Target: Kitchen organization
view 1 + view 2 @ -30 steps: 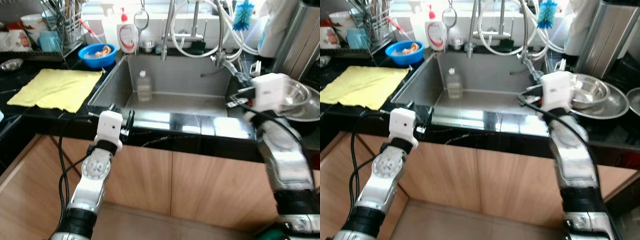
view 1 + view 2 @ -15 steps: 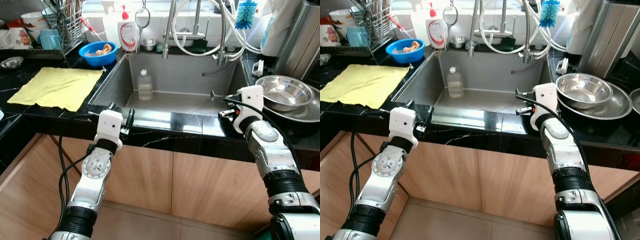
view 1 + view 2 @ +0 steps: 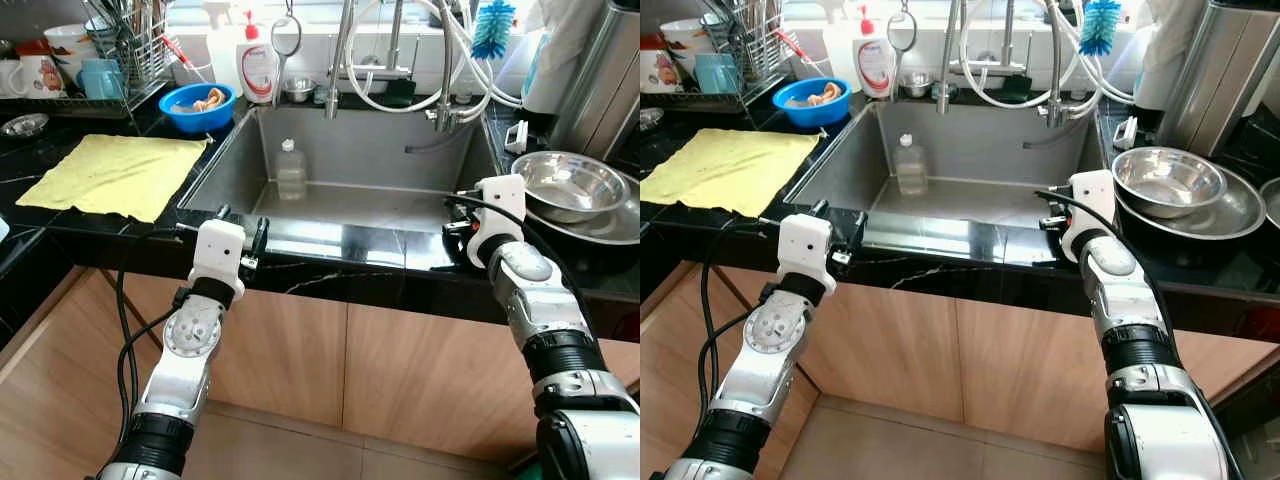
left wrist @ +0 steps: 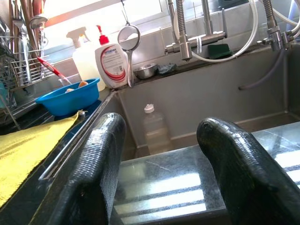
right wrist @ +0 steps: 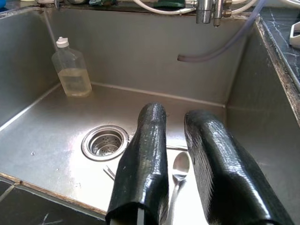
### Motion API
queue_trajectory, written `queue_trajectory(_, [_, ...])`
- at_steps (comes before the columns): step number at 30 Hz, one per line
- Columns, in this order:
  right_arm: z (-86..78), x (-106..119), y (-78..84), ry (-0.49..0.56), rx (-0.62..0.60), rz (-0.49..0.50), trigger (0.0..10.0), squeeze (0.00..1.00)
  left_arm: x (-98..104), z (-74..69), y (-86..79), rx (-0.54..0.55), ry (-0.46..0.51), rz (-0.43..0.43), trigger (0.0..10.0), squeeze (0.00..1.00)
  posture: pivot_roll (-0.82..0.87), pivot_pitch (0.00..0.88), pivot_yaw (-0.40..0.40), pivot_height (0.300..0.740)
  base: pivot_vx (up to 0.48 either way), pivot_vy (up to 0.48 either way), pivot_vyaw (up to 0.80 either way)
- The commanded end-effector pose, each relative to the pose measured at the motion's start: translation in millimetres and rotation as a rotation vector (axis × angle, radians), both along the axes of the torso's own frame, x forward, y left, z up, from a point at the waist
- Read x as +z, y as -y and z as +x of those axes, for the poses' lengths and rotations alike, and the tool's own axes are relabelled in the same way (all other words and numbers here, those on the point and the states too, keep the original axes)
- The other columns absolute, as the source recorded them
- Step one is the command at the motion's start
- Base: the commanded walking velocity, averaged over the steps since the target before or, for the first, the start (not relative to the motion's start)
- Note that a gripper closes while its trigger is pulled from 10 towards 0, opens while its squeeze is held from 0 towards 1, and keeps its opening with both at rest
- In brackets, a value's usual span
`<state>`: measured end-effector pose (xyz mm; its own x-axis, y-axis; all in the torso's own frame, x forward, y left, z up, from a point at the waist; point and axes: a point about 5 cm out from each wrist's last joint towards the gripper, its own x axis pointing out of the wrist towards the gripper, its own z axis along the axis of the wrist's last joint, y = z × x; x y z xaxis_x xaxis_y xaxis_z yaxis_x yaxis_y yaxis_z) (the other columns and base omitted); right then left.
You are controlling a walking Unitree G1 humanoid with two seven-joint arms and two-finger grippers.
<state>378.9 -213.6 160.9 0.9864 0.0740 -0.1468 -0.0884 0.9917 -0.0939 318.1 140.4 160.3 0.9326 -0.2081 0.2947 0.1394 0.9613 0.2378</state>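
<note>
- Step in hand, as judged: the right tool [image 5: 171, 187] having just let the spoon [image 5: 179, 166] go into the sink.
- Right tool: hanging at the sink's front edge, fingers [image 5: 143, 159] nearly closed with a narrow gap, grasping nothing.
- Spoon: lying directly beneath the right tool, bowl showing in the gap between its fingers, just beside the drain strainer [image 5: 105, 141].
- Next move, as judged: drawing the empty right tool back out of the sink, leaving the spoon there.
- Left tool [image 4: 161, 154]: resting released at the tabletop [image 3: 330, 245] edge, holding nothing.
- Sink also holding a clear bottle [image 5: 71, 69] of pale liquid, standing upright at the far wall, well apart from the right tool.
- Steel bowl [image 3: 567, 183]: sitting empty inside a wider steel dish [image 3: 618, 226], beside the right tool.
- Blue bowl [image 3: 196, 104]: containing food scraps, well beyond the left tool.
</note>
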Motion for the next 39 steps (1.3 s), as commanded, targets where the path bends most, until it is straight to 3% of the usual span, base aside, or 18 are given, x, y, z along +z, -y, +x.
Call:
queue_trajectory(1, [2.7, 4.8, -2.6, 0.027, -0.006, -0.005, 10.0, 1.0, 1.8, -0.2, -0.3, -0.001, 0.013, 0.028, 10.0, 0.0, 0.03, 0.0, 0.046, 0.72, 0.0, 0.0, 0.0])
queue_trajectory(4, [1.7, 18.2, -7.0, 0.148, 0.003, -0.037, 10.0, 0.98, 3.8, 1.3, 1.4, -0.005, 0.018, 0.025, 10.0, 0.0, 0.03, 0.0, 0.046, 0.72, 0.0, 0.0, 0.0])
queue_trajectory(5, [0.5, 21.5, -9.8, 0.178, 0.015, -0.042, 10.0, 0.24, 4.4, 1.7, 2.0, -0.006, 0.02, 0.025, 10.0, 0.0, 0.03, 0.0, 0.049, 0.72, 0.0, 0.0, 0.0])
queue_trajectory(6, [-1.1, 23.8, -12.7, 0.201, 0.022, -0.037, 10.0, 0.0, 5.1, 2.0, 2.3, -0.007, 0.022, 0.023, 10.0, 0.0, 0.03, 0.0, 0.05, 0.72, 0.0, 0.0, 0.0])
queue_trajectory(8, [-5.0, 26.3, -16.4, 0.241, 0.019, -0.027, 10.0, 0.0, 6.3, 2.2, 2.9, -0.009, 0.026, 0.022, 10.0, 0.0, 0.03, 0.0, 0.05, 0.72, 0.0, 0.0, 0.0])
queue_trajectory(10, [-19.1, 31.0, -20.1, 0.359, -0.012, -0.012, 10.0, 0.0, 6.5, 1.9, 3.7, -0.012, 0.03, 0.023, 10.0, 0.0, 0.03, 0.0, 0.048, 0.72, 0.0, 0.0, 0.0])
queue_trajectory(11, [-19.1, 31.0, -20.1, 0.359, -0.012, -0.012, 10.0, 0.0, 6.5, 1.9, 3.7, -0.012, 0.03, 0.023, 10.0, 0.0, 0.03, 0.0, 0.048, 0.72, 0.0, 0.0, 0.0])
queue_trajectory(13, [-40.7, 39.3, -15.6, 0.48, -0.05, -0.017, 10.0, 0.0, 8.8, 4.0, 2.5, -0.009, 0.036, 0.025, 10.0, 0.0, 0.02, 0.0, 0.05, 0.72, 0.0, 0.0, 0.0])
queue_trajectory(15, [-45.0, 41.4, -14.2, 0.499, -0.054, -0.01, 10.0, 0.0, 9.6, 4.3, 2.3, -0.009, 0.039, 0.026, 10.0, 0.0, 0.02, 0.0, 0.05, 0.72, 0.0, 0.0, 0.0])
queue_trajectory(16, [-60.2, 46.0, -7.6, 0.542, -0.077, -0.043, 10.0, 0.0, 11.0, 4.9, 1.4, -0.01, 0.043, 0.027, 10.0, 0.0, 0.0, 0.0, 0.056, 0.72, 0.0, 0.0, 0.0])
queue_trajectory(17, [-64.9, 46.8, -5.4, 0.551, -0.085, -0.052, 10.0, 0.0, 11.0, 5.0, 1.2, -0.01, 0.043, 0.027, 10.0, 0.0, 0.0, 0.0, 0.056, 0.72, 0.0, 0.0, 0.0])
queue_trajectory(21, [-83.8, 46.5, 1.8, 0.569, -0.12, -0.074, 10.0, 0.0, 10.1, 5.6, 0.2, -0.013, 0.039, 0.031, 10.0, 0.0, -0.02, 0.0, 0.062, 0.72, 0.0, 0.0, 0.0])
queue_trajectory(25, [-108.3, 39.2, -2.6, 0.559, -0.111, -0.094, 10.0, 0.0, 11.2, 4.9, -1.6, -0.016, 0.041, 0.034, 10.0, 0.0, -0.02, 0.0, 0.062, 0.72, 0.0, 0.0, 0.0])
queue_trajectory(26, [-119.2, 26.5, -2.5, 0.513, -0.114, -0.095, 10.0, 0.0, 10.0, 2.5, -5.0, -0.011, 0.038, 0.039, 10.0, 0.0, -0.03, 0.0, 0.064, 0.72, 0.0, 0.0, 0.0])
queue_trajectory(30, [-133.3, 9.8, 0.1, 0.444, -0.167, -0.08, 10.0, 0.0, 6.6, 0.3, -10.6, 0.006, 0.024, 0.03, 10.0, 0.0, -0.03, 0.0, 0.066, 0.72, 0.0, 0.0, 0.0])
queue_trajectory(39, [-129.4, 19.0, -2.0, 0.457, -0.198, -0.067, 10.0, 0.0, 8.0, 4.1, -11.9, 0.03, 0.023, -0.026, 10.0, 0.0, -0.04, 0.0, 0.052, 0.72, 0.0, 0.0, 0.0])
